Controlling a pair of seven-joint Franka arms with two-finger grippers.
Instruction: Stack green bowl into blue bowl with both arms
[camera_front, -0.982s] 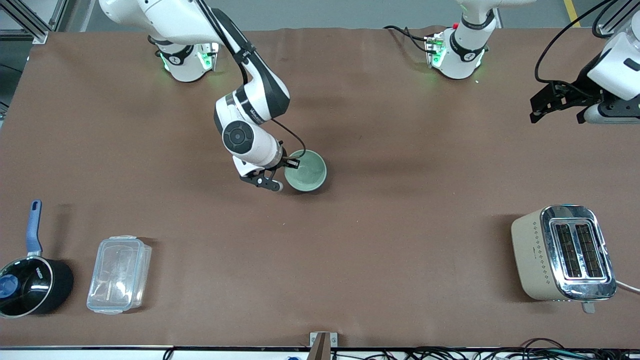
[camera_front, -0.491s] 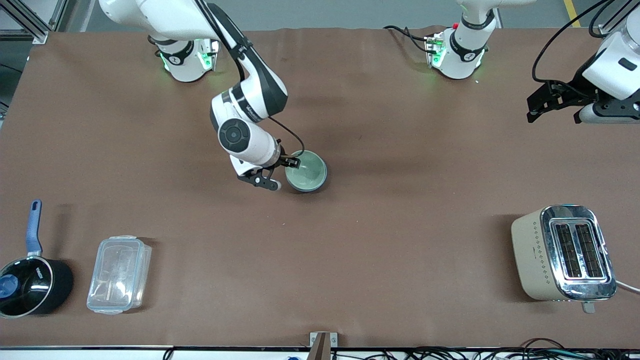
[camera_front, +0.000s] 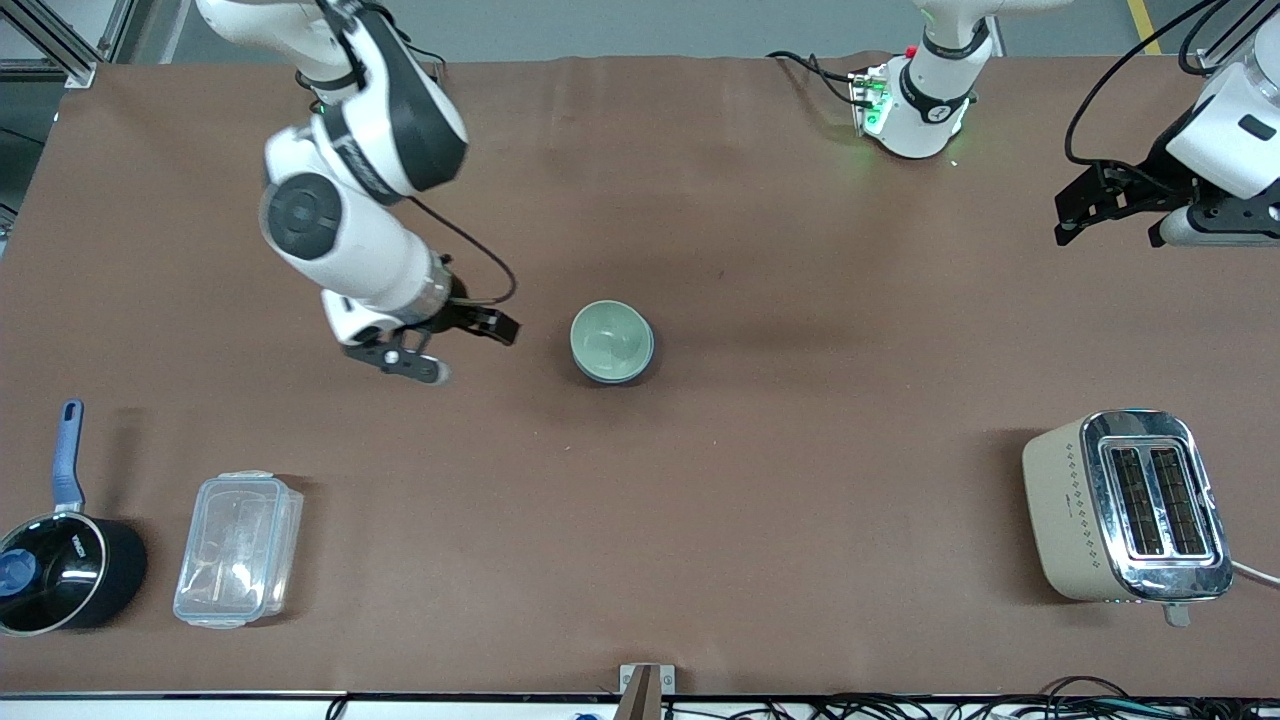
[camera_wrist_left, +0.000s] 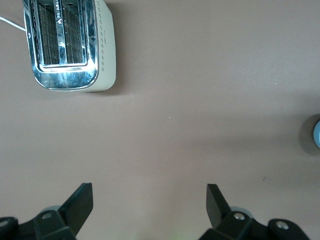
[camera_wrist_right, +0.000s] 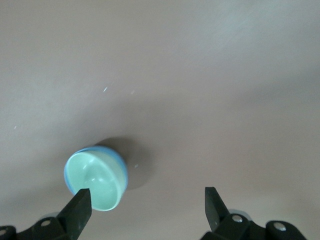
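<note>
1. The green bowl (camera_front: 611, 340) sits nested in the blue bowl (camera_front: 645, 360) near the middle of the bench (camera_front: 760, 450); only a thin blue rim and outer wall show around the mint inside. By the look of it, the stacking is done.
2. The right claw (camera_front: 452, 343) hangs above bare bench with its fingers apart and nothing between them. In the front view the stacked bowls lie at about 3 o'clock from it, a short way off.
3. The left claw (camera_front: 1085, 208) waits over the bench's edge at the left arm's end, fingers apart and empty. The bowls lie at roughly 8 o'clock from it, well apart, so the right arm is much the nearer.
4. The bowls are round, so there is no long axis to line up with.
5. Writing: small white lettering shows on the black saucepan (camera_front: 60, 575), too small to read. The toaster (camera_front: 1120, 505) and the clear container (camera_front: 238, 548) show no legible label.
</note>
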